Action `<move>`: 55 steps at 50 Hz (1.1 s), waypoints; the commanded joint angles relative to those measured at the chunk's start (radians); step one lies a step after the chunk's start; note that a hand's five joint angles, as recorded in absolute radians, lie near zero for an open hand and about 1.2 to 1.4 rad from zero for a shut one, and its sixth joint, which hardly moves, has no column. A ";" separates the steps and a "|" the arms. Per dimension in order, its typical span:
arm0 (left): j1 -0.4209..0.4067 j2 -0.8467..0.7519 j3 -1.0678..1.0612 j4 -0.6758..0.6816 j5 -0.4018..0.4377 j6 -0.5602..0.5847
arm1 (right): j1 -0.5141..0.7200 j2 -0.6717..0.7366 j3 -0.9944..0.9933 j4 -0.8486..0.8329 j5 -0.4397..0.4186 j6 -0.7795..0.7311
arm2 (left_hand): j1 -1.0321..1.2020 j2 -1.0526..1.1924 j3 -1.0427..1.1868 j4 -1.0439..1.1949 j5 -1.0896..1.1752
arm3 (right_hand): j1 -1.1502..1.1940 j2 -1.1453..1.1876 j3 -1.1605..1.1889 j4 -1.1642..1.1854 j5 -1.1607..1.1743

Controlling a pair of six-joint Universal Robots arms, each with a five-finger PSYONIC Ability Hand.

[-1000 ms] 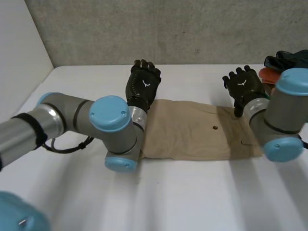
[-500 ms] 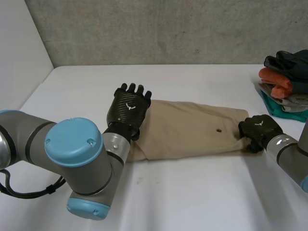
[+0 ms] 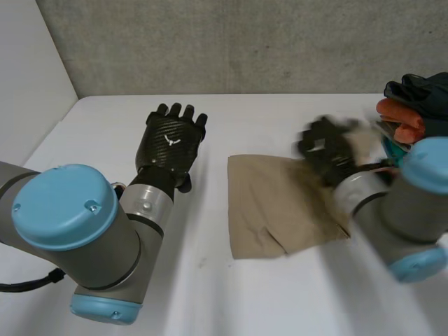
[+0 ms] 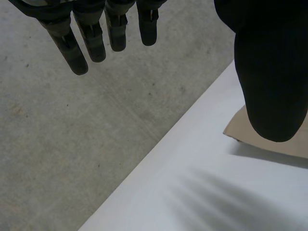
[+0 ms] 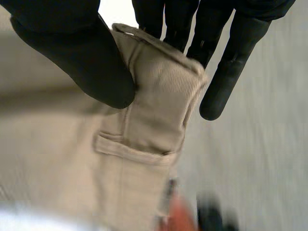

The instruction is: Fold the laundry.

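Starting nearest, the white table (image 3: 231, 301) carries the tan trousers (image 3: 280, 203), a soft, matte cloth with a jagged near edge. Half a second ago they lay stretched long from left to right; now the flat part is short and almost square, and its left edge has slid rightward. The long axis runs left to right, with the waistband end raised at the far right. There the right hand (image 3: 325, 150) has lifted from the cloth's right end, thumb and fingers pinching that finely ribbed waistband, a belt loop just below the grip. Over to the left, the left hand (image 3: 171, 143) has come off the cloth and hovers well apart, fingers straight and released. Far right sits a pile of folded clothes (image 3: 413, 119).
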 commanded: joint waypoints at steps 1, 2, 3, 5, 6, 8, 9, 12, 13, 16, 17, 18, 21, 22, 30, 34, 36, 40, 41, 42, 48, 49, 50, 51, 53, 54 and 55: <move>0.005 0.020 0.004 0.000 -0.001 -0.048 | 0.210 0.094 0.056 -0.065 -0.229 -0.017 | -0.016 -0.032 -0.037 -0.028 -0.050 | 0.305 0.234 0.207 0.199 0.240; 0.006 0.020 0.011 -0.001 0.001 -0.053 | 0.223 0.106 0.056 -0.062 -0.232 -0.025 | -0.016 -0.032 -0.037 -0.028 -0.050 | 0.305 0.234 0.207 0.199 0.240; 0.006 0.020 0.014 0.000 0.001 -0.053 | 0.232 0.114 0.056 -0.056 -0.235 -0.031 | -0.016 -0.032 -0.037 -0.028 -0.050 | 0.305 0.234 0.207 0.199 0.240; 0.008 0.020 0.022 0.000 0.002 -0.053 | 0.235 0.114 0.058 -0.039 -0.249 -0.020 | -0.016 -0.032 -0.037 -0.028 -0.050 | -0.272 -0.344 -0.370 -0.379 -0.337; 0.008 0.018 0.034 0.000 0.004 -0.053 | 0.235 0.111 0.059 -0.038 -0.252 -0.012 | -0.016 -0.032 -0.037 -0.028 -0.050 | -0.563 -0.634 -0.661 -0.669 -0.628; 0.008 0.014 0.050 0.000 0.004 -0.053 | 0.232 0.091 0.059 -0.039 -0.240 0.030 | -0.016 -0.032 -0.037 -0.028 -0.050 | -0.917 -0.988 -1.015 -1.023 -0.981; 0.008 0.012 0.057 0.000 0.004 -0.053 | 0.228 0.071 0.059 -0.035 -0.240 0.055 | -0.016 -0.032 -0.037 -0.028 -0.050 | -0.917 -0.988 -1.015 -1.023 -0.981; 0.006 -0.006 0.099 0.000 0.010 -0.051 | 0.151 -0.056 0.070 -0.035 -0.241 0.241 | -0.016 -0.032 -0.037 -0.028 -0.050 | -0.917 -0.988 -1.015 -1.023 -0.981; 0.006 -0.018 0.116 0.000 0.010 -0.051 | 0.125 -0.087 0.070 -0.033 -0.238 0.314 | -0.016 -0.032 -0.037 -0.028 -0.050 | -0.917 -0.988 -1.015 -1.023 -0.981; -0.011 -0.075 0.183 -0.003 0.011 -0.051 | 0.048 -0.150 0.065 -0.032 -0.250 0.624 | -0.016 -0.032 -0.037 -0.028 -0.050 | -0.917 -0.988 -1.015 -1.023 -0.981; -0.014 -0.090 0.203 -0.004 0.011 -0.051 | 0.031 -0.153 0.058 -0.030 -0.250 0.700 | -0.016 -0.032 -0.037 -0.028 -0.050 | -0.917 -0.988 -1.015 -1.023 -0.981; -0.026 -0.125 0.250 -0.006 0.013 -0.053 | 0.016 -0.156 0.048 -0.022 -0.250 0.769 | -0.016 -0.032 -0.037 -0.028 -0.050 | -0.917 -0.988 -1.015 -1.023 -0.981; -0.059 -0.204 0.344 -0.012 0.043 -0.058 | -0.042 -0.161 0.006 0.036 -0.252 0.951 | -0.016 -0.032 -0.037 -0.028 -0.050 | -0.917 -0.988 -1.015 -1.023 -0.981; -0.067 -0.222 0.362 -0.017 0.054 -0.059 | -0.062 -0.158 -0.010 0.065 -0.250 0.966 | -0.016 -0.032 -0.037 -0.028 -0.050 | -0.917 -0.988 -1.015 -1.023 -0.981; -0.103 -0.452 0.606 -0.139 0.172 -0.059 | -0.147 0.026 -0.194 0.364 -0.230 0.919 | -0.016 -0.032 -0.037 -0.028 -0.050 | -0.917 -0.988 -1.015 -1.023 -0.981; -0.104 -0.577 0.746 -0.257 0.174 -0.058 | -0.151 0.111 -0.280 0.474 -0.237 0.861 | -0.013 -0.028 -0.033 -0.024 -0.046 | -0.917 -0.988 -1.015 -1.023 -0.981; -0.104 -0.616 0.793 -0.317 0.171 -0.056 | -0.150 0.157 -0.307 0.507 -0.253 0.839 | -0.010 -0.025 -0.030 -0.021 -0.043 | -0.917 -0.988 -1.015 -1.023 -0.981; -0.103 -0.678 0.875 -0.472 0.119 -0.058 | -0.142 0.212 -0.338 0.516 -0.296 0.801 | -0.001 -0.017 -0.021 -0.013 -0.034 | -0.917 -0.988 -1.015 -1.023 -0.981; -0.101 -0.686 0.887 -0.519 0.084 -0.058 | -0.142 0.226 -0.344 0.516 -0.312 0.790 | -0.001 -0.017 -0.021 -0.013 -0.034 | -0.917 -0.988 -1.015 -1.023 -0.981; -0.101 -0.687 0.889 -0.541 0.067 -0.058 | -0.142 0.235 -0.346 0.516 -0.321 0.779 | -0.004 -0.020 -0.024 -0.016 -0.037 | -0.917 -0.988 -1.015 -1.023 -0.981; -0.101 -0.684 0.870 -0.622 -0.028 -0.058 | -0.139 0.327 -0.393 0.525 -0.316 0.690 | -0.007 -0.023 -0.027 -0.019 -0.040 | -0.917 -0.988 -1.015 -1.023 -0.981; -0.103 -0.683 0.869 -0.627 -0.033 -0.056 | -0.138 0.338 -0.398 0.525 -0.309 0.678 | -0.004 -0.020 -0.024 -0.016 -0.037 | -0.917 -0.988 -1.015 -1.023 -0.981; -0.103 -0.681 0.869 -0.635 -0.035 -0.056 | -0.138 0.345 -0.403 0.525 -0.300 0.669 | -0.004 -0.020 -0.024 -0.016 -0.037 | -0.917 -0.988 -1.015 -1.023 -0.981; -0.104 -0.680 0.869 -0.641 -0.038 -0.056 | -0.138 0.356 -0.410 0.525 -0.278 0.650 | -0.004 -0.020 -0.024 -0.016 -0.037 | -0.917 -0.988 -1.015 -1.023 -0.981; -0.109 -0.677 0.875 -0.670 -0.036 -0.058 | -0.138 0.359 -0.419 0.527 -0.254 0.633 | -0.001 -0.017 -0.021 -0.013 -0.034 | -0.917 -0.988 -1.015 -1.023 -0.981; -0.112 -0.673 0.878 -0.679 -0.035 -0.059 | -0.138 0.355 -0.427 0.527 -0.235 0.612 | -0.001 -0.017 -0.021 -0.013 -0.034 | -0.917 -0.988 -1.015 -1.023 -0.981; -0.113 -0.669 0.880 -0.687 -0.033 -0.061 | -0.136 0.349 -0.430 0.528 -0.231 0.601 | -0.001 -0.017 -0.021 -0.013 -0.034 | -0.917 -0.988 -1.015 -1.023 -0.981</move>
